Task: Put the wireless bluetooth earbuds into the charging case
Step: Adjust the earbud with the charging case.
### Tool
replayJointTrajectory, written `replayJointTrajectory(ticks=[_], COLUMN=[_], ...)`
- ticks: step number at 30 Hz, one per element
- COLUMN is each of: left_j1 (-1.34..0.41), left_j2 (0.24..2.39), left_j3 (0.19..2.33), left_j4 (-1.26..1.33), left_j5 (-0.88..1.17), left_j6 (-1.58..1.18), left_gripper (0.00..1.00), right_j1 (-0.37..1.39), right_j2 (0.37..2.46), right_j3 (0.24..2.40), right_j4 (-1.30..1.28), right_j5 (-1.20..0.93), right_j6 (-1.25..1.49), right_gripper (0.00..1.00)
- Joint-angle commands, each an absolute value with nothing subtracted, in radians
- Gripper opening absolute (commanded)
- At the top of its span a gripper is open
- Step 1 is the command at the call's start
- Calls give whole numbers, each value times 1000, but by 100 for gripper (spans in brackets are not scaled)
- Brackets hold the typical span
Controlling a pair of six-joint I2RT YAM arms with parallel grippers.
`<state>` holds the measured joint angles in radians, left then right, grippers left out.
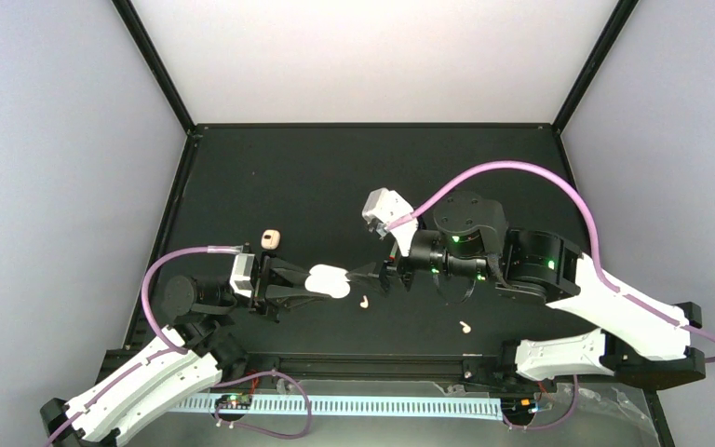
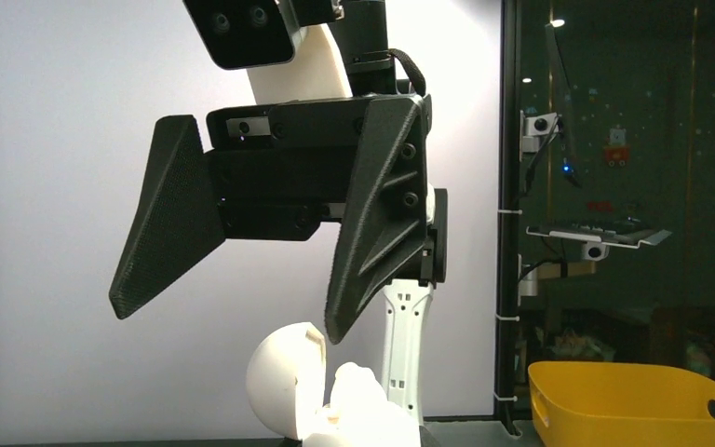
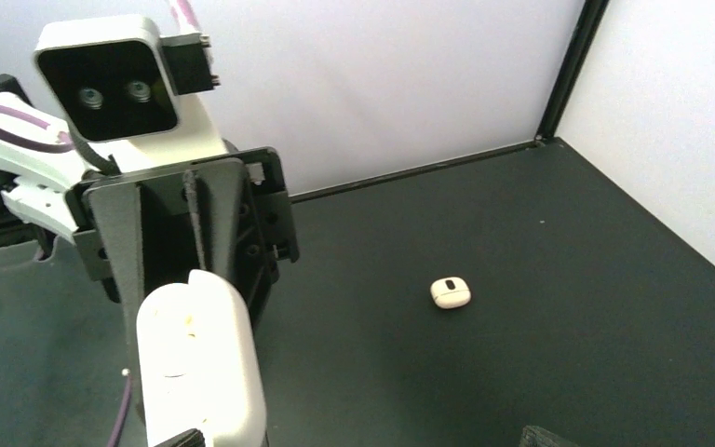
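Observation:
My left gripper (image 1: 309,282) is shut on the glossy white charging case (image 1: 329,281) and holds it above the dark mat. In the left wrist view the case's lid (image 2: 284,377) stands open beside its body (image 2: 377,419). My right gripper (image 1: 365,274) faces the case from the right, its jaws wide open and empty. One of its black fingers (image 2: 377,233) ends just above the lid's edge. In the right wrist view the case (image 3: 200,358) fills the lower left, in front of the left gripper. Two cream-white earbuds lie on the mat, one (image 1: 364,302) just below the case, the other (image 1: 465,327) further right.
A small peach-tan lump with a dark spot (image 1: 272,239) (image 3: 450,293) lies on the mat behind the left gripper. White walls and black frame posts (image 1: 186,126) close in the mat. A yellow bin (image 2: 633,400) stands outside the enclosure.

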<state>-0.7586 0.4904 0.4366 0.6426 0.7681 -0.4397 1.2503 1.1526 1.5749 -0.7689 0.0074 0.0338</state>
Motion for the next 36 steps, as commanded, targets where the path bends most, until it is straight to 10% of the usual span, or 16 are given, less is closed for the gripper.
replayJointTrajectory(ticks=[1,36], left_j1=[-756,-757], left_j2=[483,516], left_j3=[439,460], left_j4=[664,660], left_j5=[787,770], left_j6=[-430,-429], left_gripper=[2,2], right_j1=[1247,1248], right_j2=[1166,1224], right_j3=[1596,1619], right_j4=[-755,-851], right_j5=[68,-28], right_j6=[43,-8], right_gripper=[88,88])
